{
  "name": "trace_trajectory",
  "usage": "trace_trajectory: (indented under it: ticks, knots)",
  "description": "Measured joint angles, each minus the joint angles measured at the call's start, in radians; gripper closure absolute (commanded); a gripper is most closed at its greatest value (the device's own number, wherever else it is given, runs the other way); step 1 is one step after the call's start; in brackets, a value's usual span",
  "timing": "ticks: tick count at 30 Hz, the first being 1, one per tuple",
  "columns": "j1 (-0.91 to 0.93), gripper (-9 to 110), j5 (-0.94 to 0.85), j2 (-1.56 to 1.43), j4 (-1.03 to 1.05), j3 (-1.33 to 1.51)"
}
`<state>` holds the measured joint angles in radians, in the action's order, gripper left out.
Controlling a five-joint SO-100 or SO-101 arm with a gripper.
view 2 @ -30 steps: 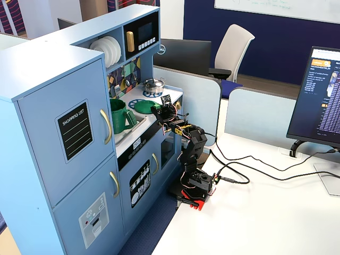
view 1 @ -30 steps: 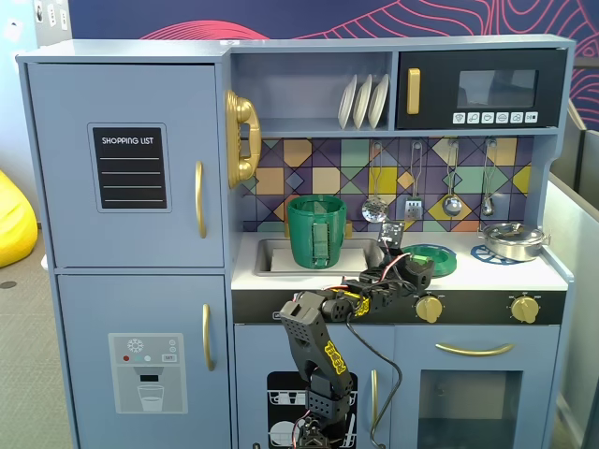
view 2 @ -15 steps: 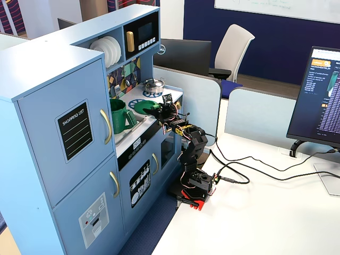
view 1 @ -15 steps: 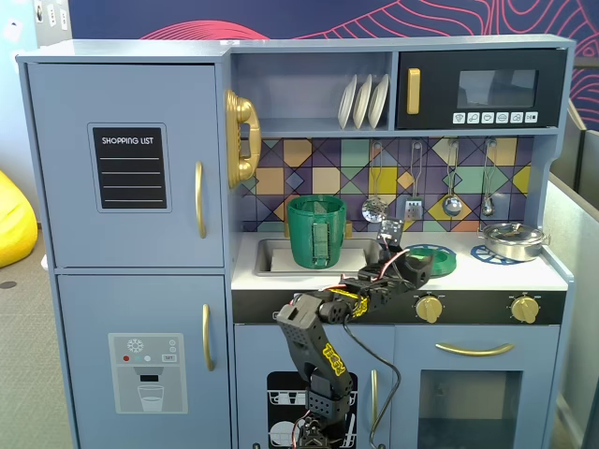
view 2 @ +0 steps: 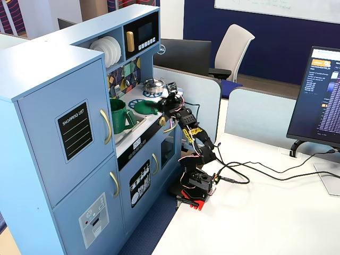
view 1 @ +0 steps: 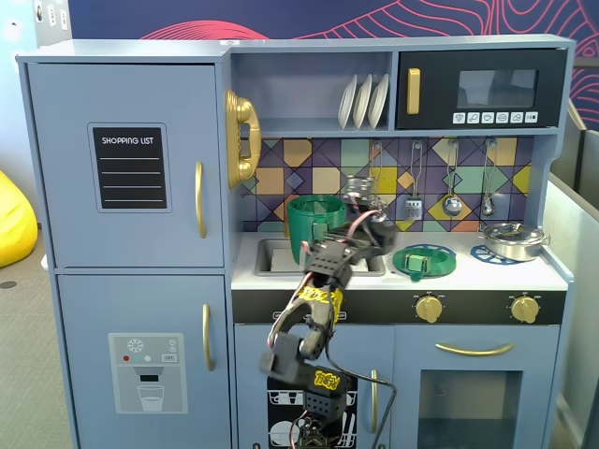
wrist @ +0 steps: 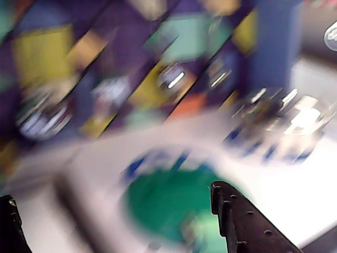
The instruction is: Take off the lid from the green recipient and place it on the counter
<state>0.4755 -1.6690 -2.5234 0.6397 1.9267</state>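
Note:
The green recipient (view 1: 314, 226) stands upright in the sink with its top open; it also shows in a fixed view (view 2: 121, 116). The lid (view 1: 424, 261) lies flat on the white counter (view 1: 524, 273), over a burner ring to the recipient's right, and shows in the other fixed view (view 2: 144, 108). My gripper (view 1: 372, 223) hovers between recipient and lid, above the counter. The wrist view is blurred: the jaws stand wide apart with nothing between them (wrist: 110, 192), and the lid (wrist: 168, 205) shows as a green patch below.
A shallow silver pot (view 1: 513, 240) sits on the right burner. The sink (view 1: 271, 254) lies at the counter's left. Utensils (view 1: 452, 201) hang on the tiled back wall. White plates (view 1: 363, 101) stand on the shelf above. The arm's base (view 2: 195, 186) stands on the white desk.

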Motion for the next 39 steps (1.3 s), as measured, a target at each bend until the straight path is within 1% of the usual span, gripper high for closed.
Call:
trace_trajectory:
  ticks: [2,4,7,9,11,15,18,22,24,26,29,32,36,39]
  knots:
    - [-0.048,65,-0.025,-0.055,0.193,0.002]
    - [-0.091,67,-0.044,-0.124,0.336,0.037]
    - [-0.160,71,-0.078,-0.224,0.512,0.123]
    - [-0.202,73,-0.080,-0.290,0.586,0.201]
    - [-0.241,75,-0.074,-0.360,0.614,0.296]
    - [-0.319,79,-0.006,-0.451,0.598,0.517]
    - [-0.373,81,0.034,-0.489,0.526,0.687]
    - [-0.428,85,0.035,-0.551,0.385,0.916]
    - [-0.442,89,0.026,-0.560,0.314,1.011]
    - [-0.463,93,0.055,-0.569,0.298,1.060]
    - [-0.520,99,0.129,-0.572,0.342,1.078]
    - [-0.529,101,0.172,-0.607,0.456,1.083]
    - [-0.528,101,0.172,-0.646,0.589,1.083]
    - [-0.528,100,0.098,-0.652,0.693,1.078]
